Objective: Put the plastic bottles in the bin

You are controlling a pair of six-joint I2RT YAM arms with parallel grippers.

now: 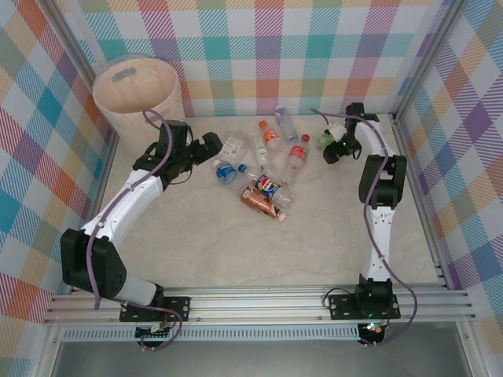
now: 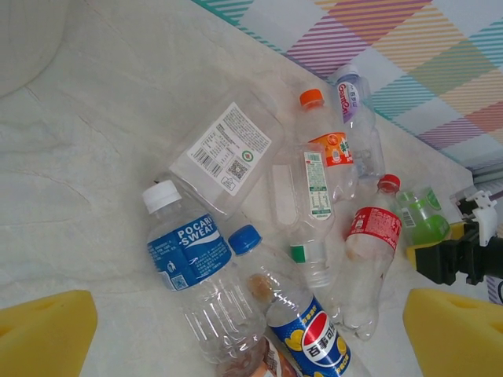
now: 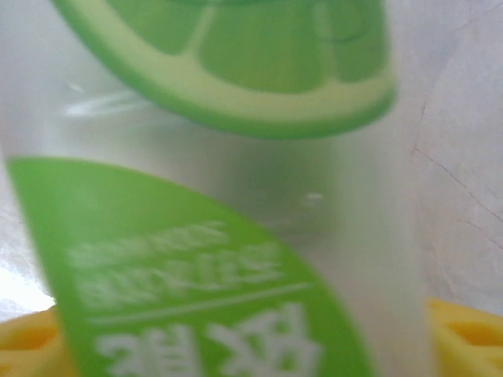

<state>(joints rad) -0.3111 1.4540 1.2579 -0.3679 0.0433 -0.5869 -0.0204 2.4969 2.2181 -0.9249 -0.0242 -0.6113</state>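
Lying within the right claw (image 1: 330, 144), green-labelled bottle (image 3: 236, 259)

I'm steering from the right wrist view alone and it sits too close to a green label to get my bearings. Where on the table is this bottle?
Observer: The green-labelled bottle lies at the far right of the table, apart from the pile of bottles, with the right gripper straddling it.
Operator: Where's the bin from there?
Observer: The bin stands in the far left corner, across the table from that bottle.
Operator: Is the left arm in between?
Observer: Yes. The left gripper is open and empty, between the bin and the pile.
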